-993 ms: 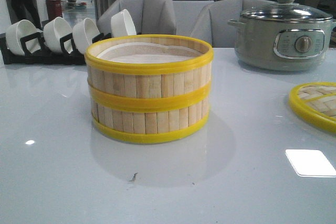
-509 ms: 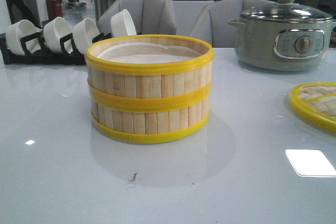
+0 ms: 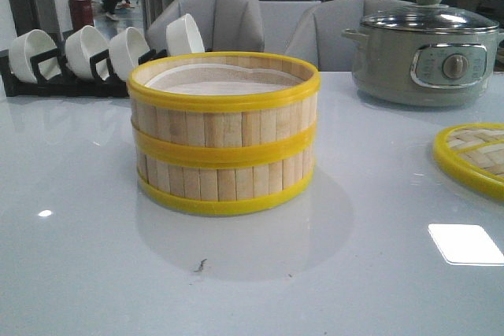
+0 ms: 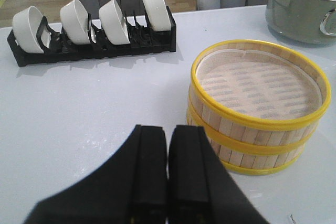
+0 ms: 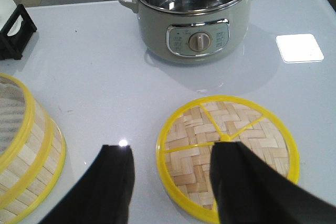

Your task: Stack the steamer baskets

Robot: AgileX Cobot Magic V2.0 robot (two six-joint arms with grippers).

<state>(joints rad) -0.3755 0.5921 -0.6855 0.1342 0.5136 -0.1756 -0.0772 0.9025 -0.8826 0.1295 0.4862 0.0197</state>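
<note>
Two steamer baskets [image 3: 224,143] stand stacked one on the other in the middle of the table, with a white liner showing in the top one. The stack also shows in the left wrist view [image 4: 257,106] and at the edge of the right wrist view [image 5: 23,150]. The woven yellow-rimmed lid [image 3: 476,156] lies flat on the table to the right. My left gripper [image 4: 168,135] is shut and empty, beside the stack and apart from it. My right gripper [image 5: 173,153] is open above the lid [image 5: 228,153], one finger over the lid, the other over the table beside it.
A grey-green electric pot [image 3: 425,53] with a glass lid stands at the back right, also in the right wrist view [image 5: 197,17]. A black rack with several white bowls [image 3: 87,57] stands at the back left, also in the left wrist view [image 4: 92,27]. Chairs stand behind the table.
The baskets, the lid and the pot have not moved. Only people in the far background have shifted.
</note>
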